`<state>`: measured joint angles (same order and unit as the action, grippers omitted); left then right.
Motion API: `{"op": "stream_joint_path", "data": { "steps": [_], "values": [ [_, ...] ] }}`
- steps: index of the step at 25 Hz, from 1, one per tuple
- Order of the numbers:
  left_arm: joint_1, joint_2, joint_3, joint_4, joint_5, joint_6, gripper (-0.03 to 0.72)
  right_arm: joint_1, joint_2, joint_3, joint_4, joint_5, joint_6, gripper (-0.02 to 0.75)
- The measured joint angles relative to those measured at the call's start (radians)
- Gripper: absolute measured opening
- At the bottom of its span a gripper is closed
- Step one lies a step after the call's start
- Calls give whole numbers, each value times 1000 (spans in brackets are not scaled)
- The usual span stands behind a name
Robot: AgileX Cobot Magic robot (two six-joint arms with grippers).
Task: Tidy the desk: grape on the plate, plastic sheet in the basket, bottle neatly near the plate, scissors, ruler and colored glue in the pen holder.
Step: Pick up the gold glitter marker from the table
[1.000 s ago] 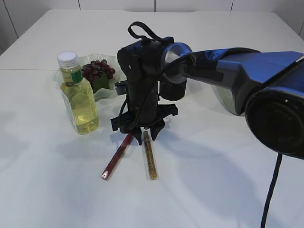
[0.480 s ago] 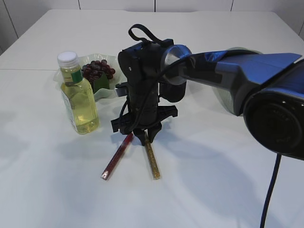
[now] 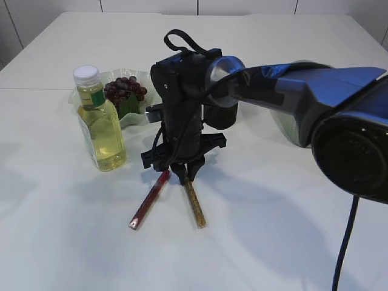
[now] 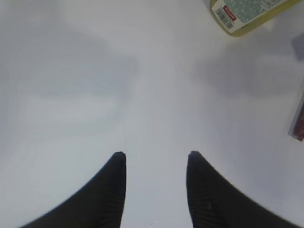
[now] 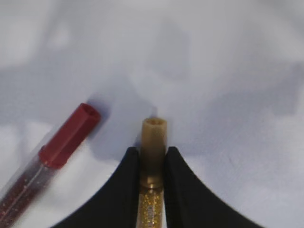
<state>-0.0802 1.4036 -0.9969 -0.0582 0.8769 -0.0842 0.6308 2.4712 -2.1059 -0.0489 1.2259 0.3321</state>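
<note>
Two colored glue sticks lie on the white table. The gold glitter one (image 3: 195,206) (image 5: 154,137) has its capped end between the fingers of my right gripper (image 3: 185,176) (image 5: 153,154), which is shut on it. The red one (image 3: 148,200) (image 5: 61,142) lies free just to its left. The bottle (image 3: 100,124) of yellow liquid stands upright beside the plate (image 3: 138,118), which holds the grape bunch (image 3: 125,88). My left gripper (image 4: 154,156) hangs open over bare table, holding nothing. Scissors, ruler and plastic sheet are out of view; basket and pen holder are partly in view behind the right arm.
The right arm's blue and black body (image 3: 291,91) reaches in from the right and hides the table behind it. In the left wrist view, the bottle's label (image 4: 242,14) shows at the top right and the red glue's end (image 4: 299,123) at the right edge.
The right gripper's jaws have closed from open onto the gold glue's capped end. The gold stick's near end has swung slightly right. The left gripper has not changed.
</note>
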Motion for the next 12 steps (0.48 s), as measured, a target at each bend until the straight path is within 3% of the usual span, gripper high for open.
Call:
{"op": "stream_joint_path", "data": {
  "steps": [4, 12],
  "values": [
    [0, 0, 0, 0, -2, 0, 305, -17, -24, 0, 38, -1, -24, 120],
    [0, 0, 0, -1, -2, 0, 305, -159, -144, -35, 269, -1, -188, 119]
  ]
}}
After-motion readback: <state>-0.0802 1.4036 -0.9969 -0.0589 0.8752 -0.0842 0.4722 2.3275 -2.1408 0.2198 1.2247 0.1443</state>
